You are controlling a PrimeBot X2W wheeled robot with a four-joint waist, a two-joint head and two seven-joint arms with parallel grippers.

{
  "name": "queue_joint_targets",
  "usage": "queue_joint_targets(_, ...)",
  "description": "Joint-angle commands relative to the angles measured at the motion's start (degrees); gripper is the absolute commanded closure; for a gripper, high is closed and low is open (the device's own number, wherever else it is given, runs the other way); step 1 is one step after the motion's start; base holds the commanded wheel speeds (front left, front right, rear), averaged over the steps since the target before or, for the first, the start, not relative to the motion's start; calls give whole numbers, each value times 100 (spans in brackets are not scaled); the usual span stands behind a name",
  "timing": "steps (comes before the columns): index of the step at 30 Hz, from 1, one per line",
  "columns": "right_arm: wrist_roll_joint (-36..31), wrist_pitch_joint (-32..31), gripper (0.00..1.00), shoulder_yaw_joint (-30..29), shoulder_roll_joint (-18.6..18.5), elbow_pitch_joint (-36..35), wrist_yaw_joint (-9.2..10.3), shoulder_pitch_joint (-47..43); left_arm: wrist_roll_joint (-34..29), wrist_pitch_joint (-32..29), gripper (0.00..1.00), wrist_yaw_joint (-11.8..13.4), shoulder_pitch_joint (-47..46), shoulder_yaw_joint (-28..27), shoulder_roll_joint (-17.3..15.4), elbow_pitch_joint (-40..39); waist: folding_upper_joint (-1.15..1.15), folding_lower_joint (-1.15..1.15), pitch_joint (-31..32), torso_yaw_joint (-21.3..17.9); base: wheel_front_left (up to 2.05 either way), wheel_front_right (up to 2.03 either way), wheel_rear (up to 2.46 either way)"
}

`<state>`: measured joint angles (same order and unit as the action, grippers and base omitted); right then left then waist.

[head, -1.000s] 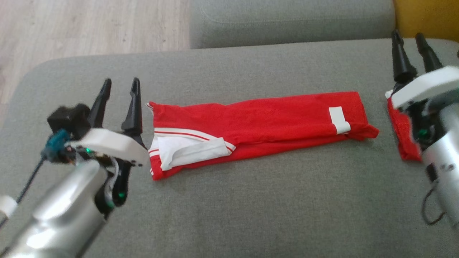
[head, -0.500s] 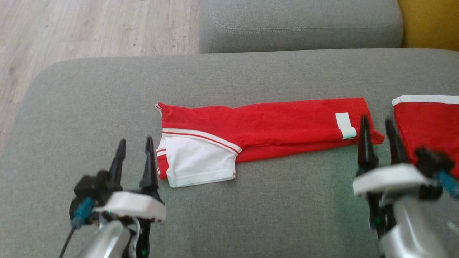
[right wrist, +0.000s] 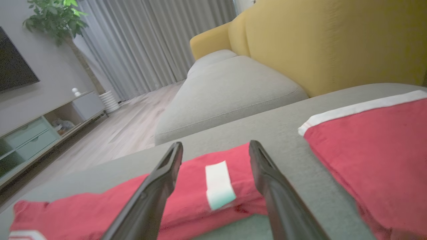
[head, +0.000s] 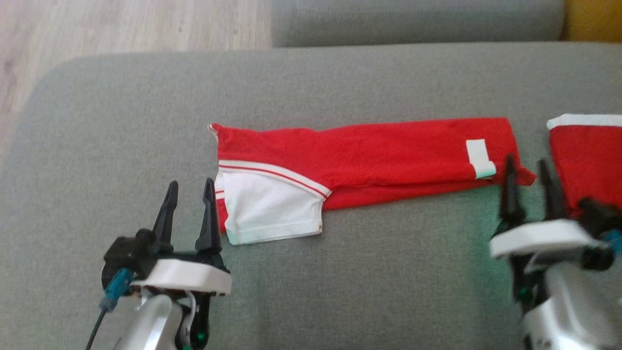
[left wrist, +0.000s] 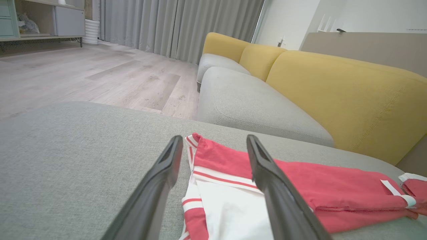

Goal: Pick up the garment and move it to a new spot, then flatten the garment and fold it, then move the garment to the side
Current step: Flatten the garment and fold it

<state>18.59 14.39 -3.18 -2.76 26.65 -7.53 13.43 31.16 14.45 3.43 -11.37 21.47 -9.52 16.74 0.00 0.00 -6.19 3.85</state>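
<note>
A: Where is the long folded red-and-white fabric garment [head: 369,155] lying?
B: Across the grey fabric sofa cushion [head: 340,282], with the left claw [head: 190,183] and right claw [head: 526,161] standing at its ends, both spread wide, gripping nothing.
A: What is threatening?
B: Pinching only the top layer risks unfolding it; the right claw may snag the neighbouring red cloth [head: 583,155].

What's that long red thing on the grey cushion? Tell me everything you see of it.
The red garment looks like soft cloth, folded into a long flat strip lying across the grey cushion. Its left end shows a white panel edged with red and white stripes; a small white tab sits near the right end. The left gripper and right gripper flank it, open.
</note>
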Motion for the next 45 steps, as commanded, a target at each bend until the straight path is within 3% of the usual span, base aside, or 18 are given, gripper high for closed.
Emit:
queue_joint_targets(1,-91,61,0,-138,-12,3,4,489,-102,54,0,-60,-353,-280,7,-130,0,0,-229,70,0,0,0)
queue_joint_targets(8,-408,-150,0,-1218,-12,1374,4,1402,-396,54,0,-294,-605,-309,224,6,0,0,-613,264,0,0,0)
queue_joint_targets(21,-700,-251,0,-1427,-12,3276,4,2124,-645,54,0,-507,-756,-544,371,140,0,0,-809,365,0,0,0)
queue_joint_targets(22,-687,-235,31,-1388,-12,3381,4,2169,-657,54,0,-517,-756,-567,376,150,0,0,-799,358,0,0,0)
queue_joint_targets(23,-695,-208,97,-1343,-12,3464,4,2204,-669,54,0,-525,-754,-590,381,163,0,0,-787,349,0,0,0)
queue_joint_targets(24,-728,-174,100,-1308,-12,3516,4,2232,-684,54,0,-529,-753,-611,385,175,0,0,-770,336,0,0,0)
queue_joint_targets(28,-1017,-33,100,-1414,-38,3435,4,2289,-740,54,0,-537,-709,-692,396,187,0,0,-659,237,0,0,0)
queue_joint_targets(39,-1699,44,100,-2375,-527,2452,4,1963,-790,54,0,-592,-518,-780,492,119,0,0,-324,31,0,0,0)
queue_joint_targets(45,-1836,-145,100,-2384,-349,1940,4,1917,-814,54,0,-621,-475,-813,531,114,0,0,-166,21,0,0,0)
